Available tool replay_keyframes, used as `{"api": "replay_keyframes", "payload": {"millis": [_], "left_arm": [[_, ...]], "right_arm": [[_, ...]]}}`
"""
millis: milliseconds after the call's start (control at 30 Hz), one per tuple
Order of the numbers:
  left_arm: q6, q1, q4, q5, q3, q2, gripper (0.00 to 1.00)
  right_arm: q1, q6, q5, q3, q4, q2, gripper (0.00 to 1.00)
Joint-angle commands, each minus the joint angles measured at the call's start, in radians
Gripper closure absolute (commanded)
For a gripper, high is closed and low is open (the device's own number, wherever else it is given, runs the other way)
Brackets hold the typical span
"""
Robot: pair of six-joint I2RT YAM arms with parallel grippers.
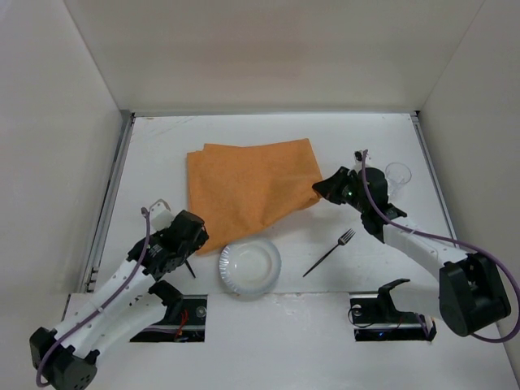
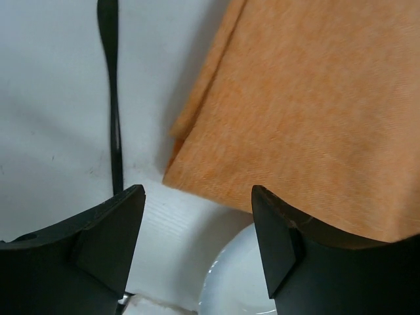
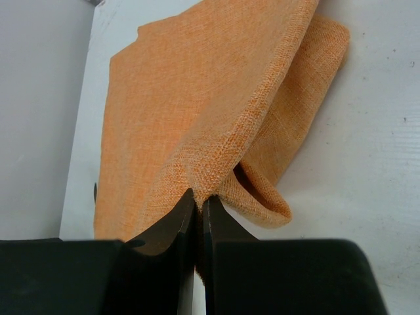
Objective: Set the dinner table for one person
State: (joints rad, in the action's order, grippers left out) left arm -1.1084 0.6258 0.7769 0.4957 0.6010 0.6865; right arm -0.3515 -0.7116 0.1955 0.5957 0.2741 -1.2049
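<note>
White worktop (image 1: pixel 162 154) fills the middle of the overhead view, walled by pale panels, and it carries everything the setting needs, though nothing is arranged yet. An orange placemat (image 1: pixel 248 187) lies skewed at the centre of the frame. Its right-hand edge is lifted and doubled under itself, so it is not lying flat.

The right end effector (image 1: pixel 321 191) is clenched on that raised edge. In its wrist view the two fingers are pinched together with the woven hem caught between them, and a loose fold hangs just to the right. The left end effector (image 2: pixel 197 216) is released and holds nothing. It hovers low over the cloth's near-left corner, with a thin black utensil (image 2: pixel 115 98) at the left of its view.

A white plate (image 1: pixel 249 266) sits just below the cloth, a black fork (image 1: pixel 329 252) lies lower right of it, and a clear cup (image 1: pixel 398 175) stands at the right, behind the right arm.

The step in hand looks like laying out the placemat. The next move probably calls for drawing the gripped edge outward and low until the fold opens, then letting go. After that the plate, fork and cup can go on or around the cloth.
</note>
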Motion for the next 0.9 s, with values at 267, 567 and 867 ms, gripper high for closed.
{"api": "replay_keyframes", "payload": {"millis": [267,567,867], "left_arm": [[-0.123,-0.042,-0.094,-0.098,-0.138,0.062,0.34],[-0.09,-0.142,-0.355,-0.152,-0.198,0.191,0.37],[-0.047,-0.211,-0.514,-0.147,-0.224,0.337,0.45]], "right_arm": [[0.012,0.004,-0.004,-0.002,0.085,0.019,0.96],[0.009,0.003,0.01,-0.017,0.105,0.033,0.96],[0.021,-0.002,0.018,-0.037,0.114,0.054,0.96]]}}
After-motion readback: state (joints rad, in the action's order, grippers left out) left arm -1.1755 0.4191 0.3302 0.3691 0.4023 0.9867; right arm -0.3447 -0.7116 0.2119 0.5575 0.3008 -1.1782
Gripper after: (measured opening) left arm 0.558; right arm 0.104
